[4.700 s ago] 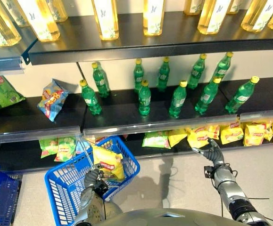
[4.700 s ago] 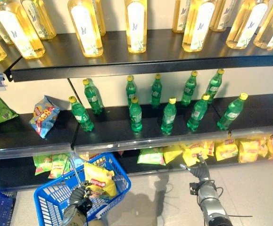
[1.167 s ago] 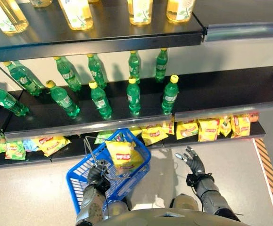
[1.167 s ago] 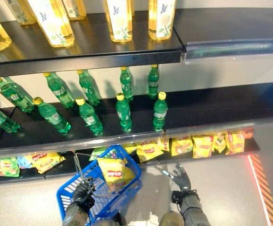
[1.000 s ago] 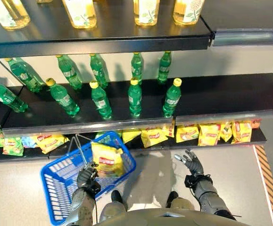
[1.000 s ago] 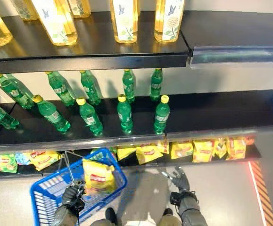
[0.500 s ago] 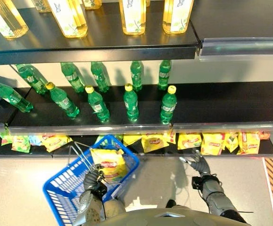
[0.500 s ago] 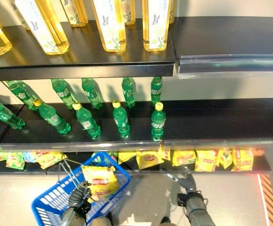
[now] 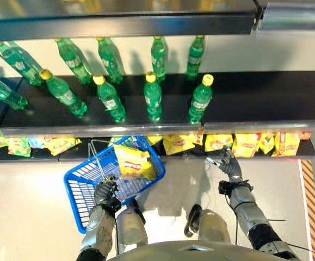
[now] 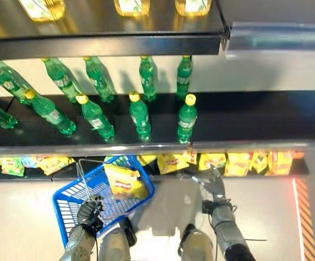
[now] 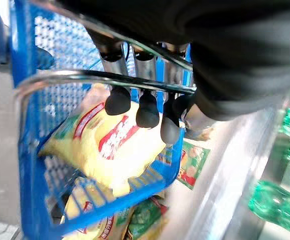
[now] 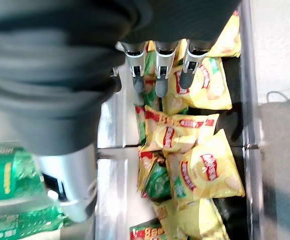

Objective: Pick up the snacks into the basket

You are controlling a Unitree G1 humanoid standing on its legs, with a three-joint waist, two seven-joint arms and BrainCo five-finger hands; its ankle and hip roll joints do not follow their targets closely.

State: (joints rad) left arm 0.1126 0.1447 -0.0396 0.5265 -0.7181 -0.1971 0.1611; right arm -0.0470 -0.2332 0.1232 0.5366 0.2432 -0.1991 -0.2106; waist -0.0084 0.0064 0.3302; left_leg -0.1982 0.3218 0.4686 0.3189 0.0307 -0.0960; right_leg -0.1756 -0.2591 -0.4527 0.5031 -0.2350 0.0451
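One yellow snack bag sits in the basket gripped by the left robot hand; the right robot hand, fingers spread, reaches toward shelf snacks.

A blue mesh basket with silver wire handles is seen holding a yellow snack bag marked with a red logo. Yellow bags with red labels (a few green ones mixed in) are lined along the black bottom shelf. Green bottles capped in yellow are ranged on the black shelf above. An orange-and-black striped strip is laid on the pale grey floor.
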